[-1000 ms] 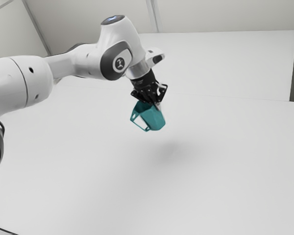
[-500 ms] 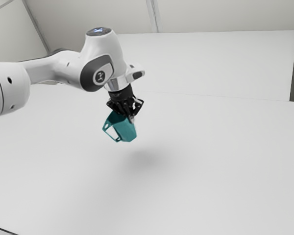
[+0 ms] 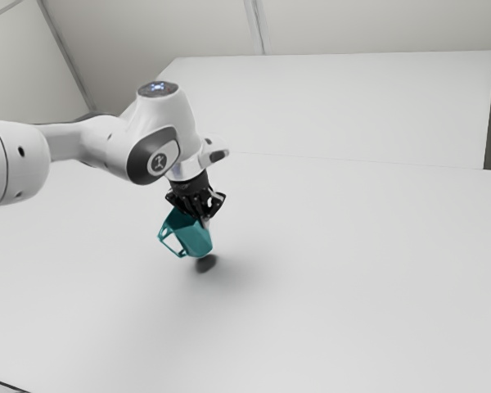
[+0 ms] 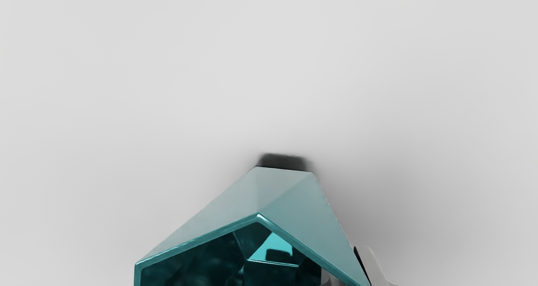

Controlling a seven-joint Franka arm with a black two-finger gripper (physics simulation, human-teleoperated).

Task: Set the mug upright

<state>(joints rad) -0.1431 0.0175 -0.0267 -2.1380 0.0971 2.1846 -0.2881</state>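
The mug (image 3: 195, 237) and gripper (image 3: 205, 221) have sunk toward the table (image 3: 352, 270); the gripper pinches the mug's wall; the mug leans, base low over its shadow (image 3: 205, 264), and likely needs levelling before release.

PLACE: lab-like room | SIGNS: robot arm (image 3: 159, 127), white table (image 3: 352, 262), pale walls (image 3: 164, 29) (rather clinical)
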